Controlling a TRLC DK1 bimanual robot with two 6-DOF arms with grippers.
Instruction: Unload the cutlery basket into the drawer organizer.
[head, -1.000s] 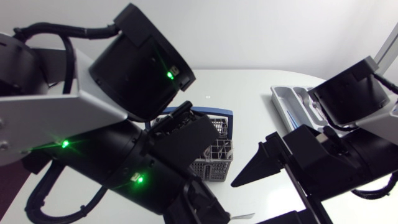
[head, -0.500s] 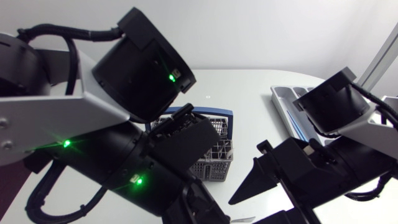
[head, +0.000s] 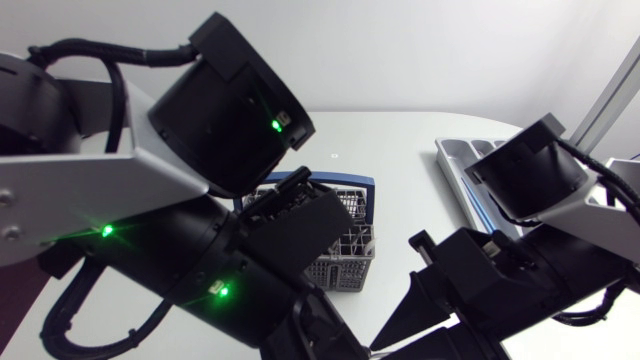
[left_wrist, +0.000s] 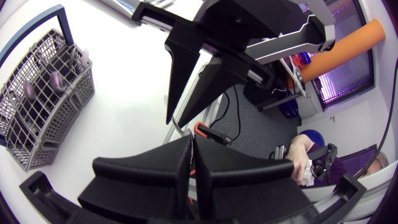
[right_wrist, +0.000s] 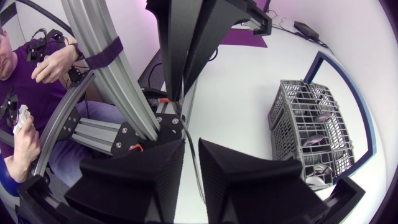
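Note:
The grey wire cutlery basket (head: 346, 256) stands mid-table beside my left arm, with a few pieces (left_wrist: 53, 81) still upright in it. My left gripper (left_wrist: 191, 163) hangs over the table's front edge, shut on a thin metal piece of cutlery (right_wrist: 189, 148). My right gripper (right_wrist: 191, 169) faces it tip to tip. That piece runs down into the narrow gap between the right fingers (right_wrist: 230, 180), which stand slightly apart. The grey drawer organizer (head: 456, 160) lies at the far right, partly behind my right arm.
The basket (right_wrist: 314, 134) has a blue handle arched over it. My bulky left arm (head: 200, 250) covers much of the table's left and middle. The table's front edge is directly under both grippers.
My right gripper has dropped toward the front edge and swung in to the left gripper's tip. Its jaws have narrowed from wide apart to a slim gap. The left arm has kept still.

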